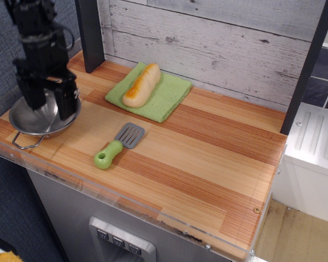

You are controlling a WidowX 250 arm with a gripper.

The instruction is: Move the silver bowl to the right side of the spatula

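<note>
The black pincer (pixel 48 106) hangs over the bowl (pixel 44 116) at the left end of the wooden surface (pixel 208 158). Its two fingers (pixel 65 103) point down and stand spread apart, with a gap between them. One finger is over the left part of the bowl and the other is over the right part, near the rim. It is hard to tell if the finger tips touch the bowl or just hang above it. Nothing is pinched between them.

The bowl is round and shiny. The pincer and the arm above it hide much of it. One thin wire handle pokes out at the front left; the back handle is hidden behind the arm. The top of the arm is cut off by the edge of the picture.

The spatula (pixel 118 144) lies flat on the surface, to the right of the bowl and apart from it. Its grey blade with slots points to the back right, and its green handle points to the front left.

Farther back lies a green cloth (pixel 167 95) with a long bread roll (pixel 141 85) on top. A dark post (pixel 91 34) stands at the back left, and its top is cut off. Another dark post (pixel 308 63) stands at the right.
</note>
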